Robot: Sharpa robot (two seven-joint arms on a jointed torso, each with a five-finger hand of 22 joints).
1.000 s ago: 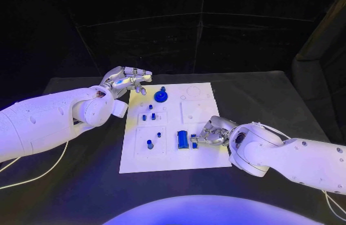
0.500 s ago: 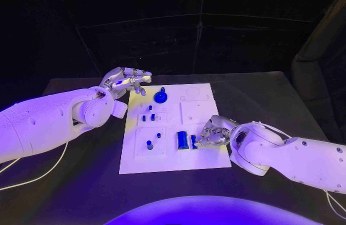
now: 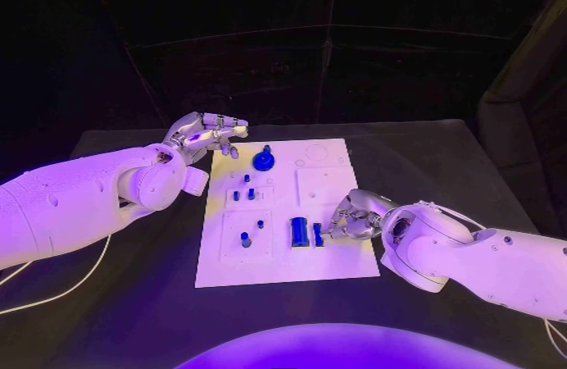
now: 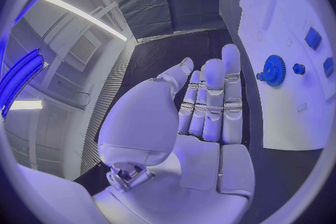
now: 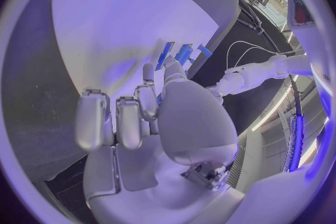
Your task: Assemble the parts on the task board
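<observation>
Hiding its fingertips, right hand (image 3: 350, 218) touches a blue part (image 3: 318, 234); grip unclear.

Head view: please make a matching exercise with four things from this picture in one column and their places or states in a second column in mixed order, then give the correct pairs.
Column one:
1. round blue gear part
2. left hand
3. right hand
4. white rectangular task board

Column two:
A. at the board's right edge, fingers at a small blue piece
B. lies flat in the middle of the black table
C. on the far end of the board
D. off the board's far left corner, holding nothing

Pairs: 1-C, 2-D, 3-A, 4-B
</observation>
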